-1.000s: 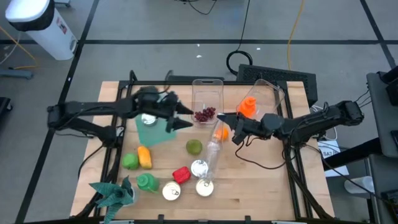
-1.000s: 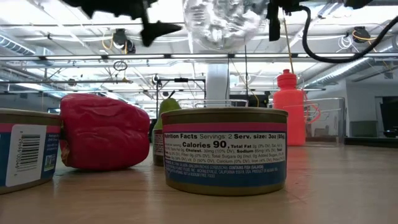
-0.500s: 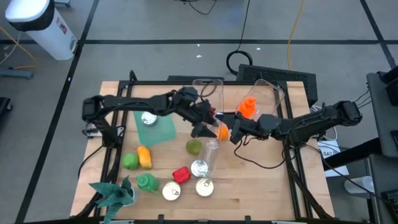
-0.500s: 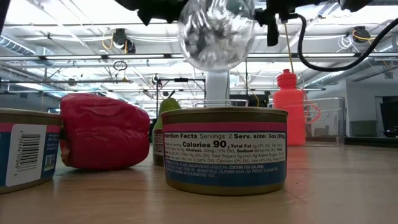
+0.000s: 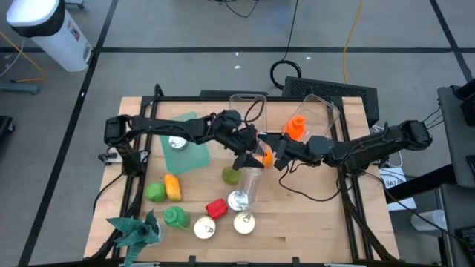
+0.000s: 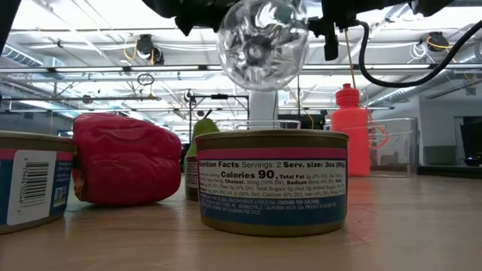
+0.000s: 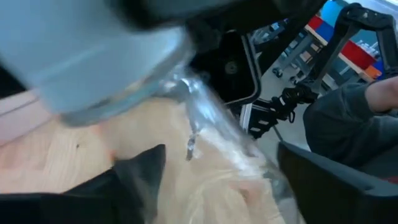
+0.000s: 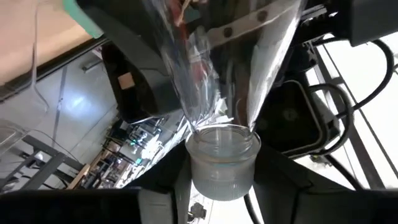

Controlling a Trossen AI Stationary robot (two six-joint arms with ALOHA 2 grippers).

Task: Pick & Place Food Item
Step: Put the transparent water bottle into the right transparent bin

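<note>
Right jaws (image 5: 278,157) clamp the clear bottle (image 5: 251,185) at its neck; left jaws (image 5: 245,157), spread wide, straddle its body.

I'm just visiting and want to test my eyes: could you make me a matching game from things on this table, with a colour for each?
Things:
1. pepper
2. bottle with cap
3. cloth
4. bottle held in the air

Colours:
A. clear
B. green
C. red
D. orange

Pairs: 1-C, 2-D, 3-B, 4-A
</note>
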